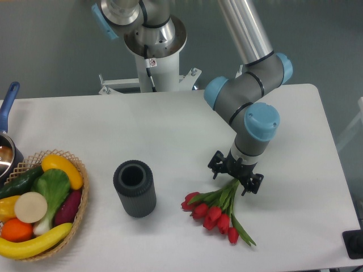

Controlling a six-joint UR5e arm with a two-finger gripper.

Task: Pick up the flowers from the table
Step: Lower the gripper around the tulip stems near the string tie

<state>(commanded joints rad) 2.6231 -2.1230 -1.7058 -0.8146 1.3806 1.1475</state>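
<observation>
red tulips, the flowers [218, 212], lie on my white desk [170, 130] toward 5 o'clock, blooms fanned at 7 o'clock from the jaws [236, 175], which straddle the stem ends, though i cannot tell if they grip.

My work surface is the table [170, 130], a white top with rounded corners. At its left edge sits a wicker basket [79, 207] heaped with fruit and vegetables, and a pot [7, 153] with a blue handle is cut off by the frame just beyond it. A dark grey cylinder [135, 188] stands upright near the middle. The flowers [218, 211] lie to its right, red heads toward the near edge.
</observation>
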